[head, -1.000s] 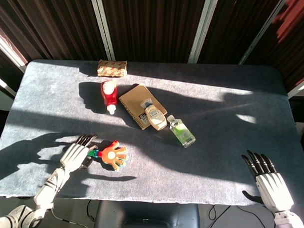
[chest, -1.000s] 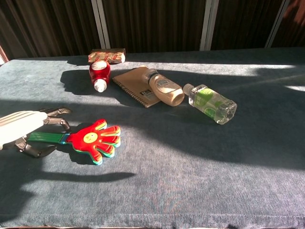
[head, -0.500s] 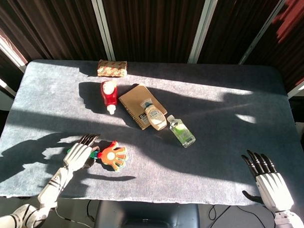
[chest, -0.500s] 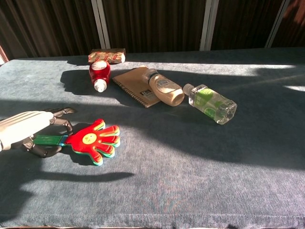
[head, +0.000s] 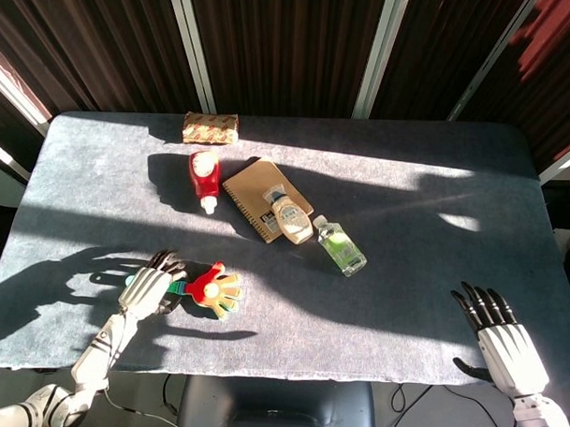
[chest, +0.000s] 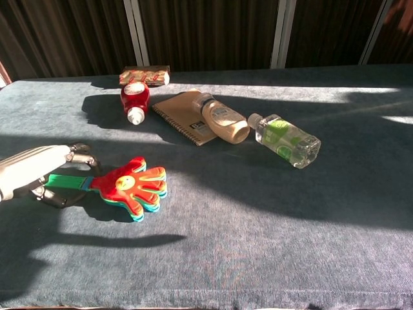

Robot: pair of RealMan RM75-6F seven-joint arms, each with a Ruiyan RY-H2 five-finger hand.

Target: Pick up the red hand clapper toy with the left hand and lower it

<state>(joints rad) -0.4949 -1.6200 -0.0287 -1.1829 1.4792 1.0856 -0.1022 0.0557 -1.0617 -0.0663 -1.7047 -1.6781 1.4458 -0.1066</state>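
Observation:
The red hand clapper toy (head: 212,289) (chest: 132,187), with its green handle (chest: 64,181), is near the table's front left. My left hand (head: 146,290) (chest: 37,170) grips the handle, fingers curled around it. The red palm end points right and looks tilted slightly off the cloth, casting a shadow beneath. My right hand (head: 502,339) hovers at the front right edge of the table with fingers spread and nothing in it; the chest view does not show it.
A red sauce bottle (head: 204,177) (chest: 134,101), a brown notebook (head: 252,195), a cream bottle (head: 290,216) lying on it and a clear green-label bottle (head: 341,246) lie mid-table. A snack pack (head: 210,127) sits at the back. Grey cloth covers the table (head: 405,274).
My left hand's fingers have curled tighter around the green handle. The toy has shifted a little to the right and its handle end has risen slightly. The right hand stays still.

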